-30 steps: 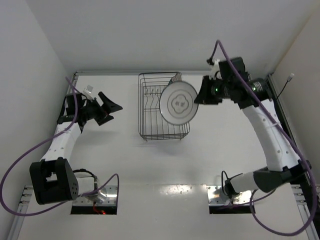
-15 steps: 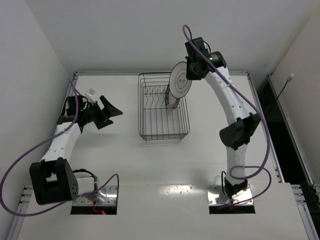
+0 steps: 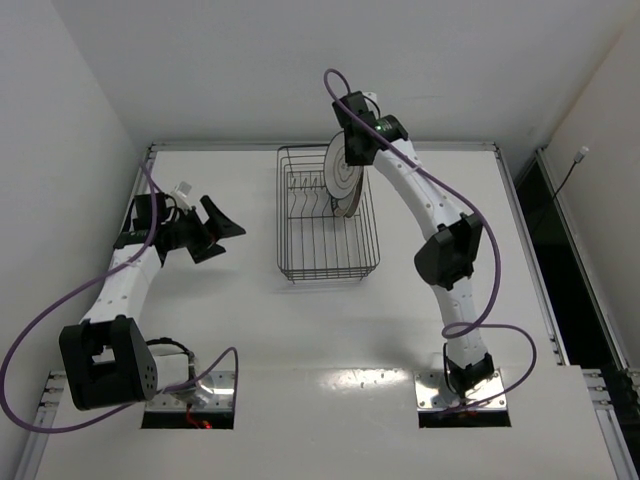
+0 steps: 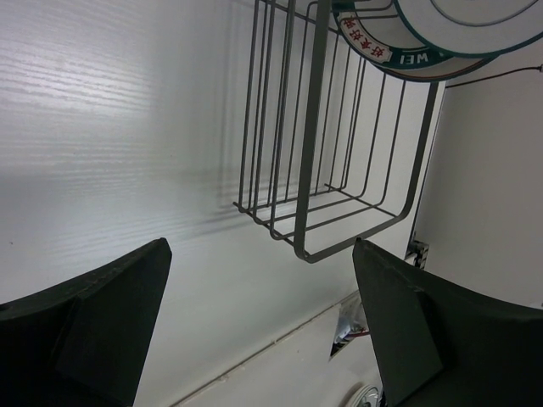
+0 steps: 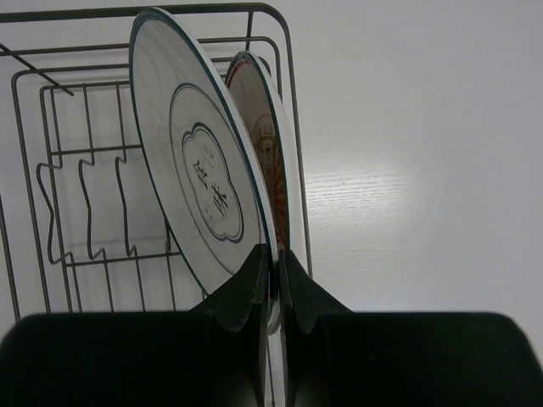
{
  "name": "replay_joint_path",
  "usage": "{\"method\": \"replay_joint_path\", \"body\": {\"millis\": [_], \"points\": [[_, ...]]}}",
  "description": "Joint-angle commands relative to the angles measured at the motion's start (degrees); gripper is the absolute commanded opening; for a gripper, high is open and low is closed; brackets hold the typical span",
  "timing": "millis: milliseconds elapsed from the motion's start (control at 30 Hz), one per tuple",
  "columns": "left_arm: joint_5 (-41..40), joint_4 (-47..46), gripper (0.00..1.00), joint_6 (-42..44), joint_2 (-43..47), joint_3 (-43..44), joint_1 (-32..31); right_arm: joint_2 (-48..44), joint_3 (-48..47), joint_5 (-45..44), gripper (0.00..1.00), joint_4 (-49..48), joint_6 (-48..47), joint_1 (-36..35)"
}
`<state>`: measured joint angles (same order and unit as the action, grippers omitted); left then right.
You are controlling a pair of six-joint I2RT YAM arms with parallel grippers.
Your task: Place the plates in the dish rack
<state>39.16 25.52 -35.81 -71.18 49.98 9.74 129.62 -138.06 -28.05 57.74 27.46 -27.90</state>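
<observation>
Item one: dish rack, a dark wire basket lying lengthwise on the white counter between the two arms, a row of upright prongs at its far end. Item two: white plate with a thin dark ring and a small grey centre mark, held upright on edge over the far right part of the rack; the right arm reaches across from the near edge, and the right jaws are pressed together on the plate's rim. Whether its lower edge rests on the wires cannot be told. Item three: white plate with an orange patterned centre, standing on edge inside the rack just beside the held plate, on the side nearer the rack's right wall, face roughly parallel to it. Item four: left arm, bent over the left part of the counter, well apart from the rack; the left jaws stand wide apart with nothing between them, pointed toward the rack's left wall.
</observation>
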Motion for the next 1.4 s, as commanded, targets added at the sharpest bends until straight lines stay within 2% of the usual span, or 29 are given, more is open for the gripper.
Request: {"method": "replay_joint_path", "body": {"millis": [0, 433, 567, 800, 967, 1133, 1367], "points": [[0.04, 1.11, 0.87, 1.10, 1.48, 1.88, 0.72, 1.07, -2.57, -6.57, 0.00, -1.66, 0.57, -0.22], [0.57, 1.64, 0.87, 2.15, 1.48, 0.82, -0.85, -2.44, 1.38, -21.60, 0.00, -8.06, 0.57, -6.82], [1.10, 1.64, 0.87, 2.15, 1.48, 0.82, -2.00, 0.71, -1.15, -24.58, 0.00, -6.77, 0.05, -7.96], [1.62, 1.11, 0.87, 2.15, 0.95, 0.82, -3.76, 2.48, 0.15, -28.19, 0.00, -4.91, 1.19, -9.01], [2.23, -0.46, 0.87, 1.62, 0.43, -0.23, -4.29, -1.91, 1.39, -30.83, 0.00, -6.93, 0.14, -9.54], [2.24, -1.00, 0.87, 1.62, -0.10, -0.23, -4.29, -4.99, 2.00, -30.83, 0.00, -10.71, -0.66, -9.54], [2.77, -1.52, 0.87, 1.10, -0.63, -0.23, -4.29, -4.11, 2.09, -30.83, 0.00, -9.57, -1.18, -9.54]]}}
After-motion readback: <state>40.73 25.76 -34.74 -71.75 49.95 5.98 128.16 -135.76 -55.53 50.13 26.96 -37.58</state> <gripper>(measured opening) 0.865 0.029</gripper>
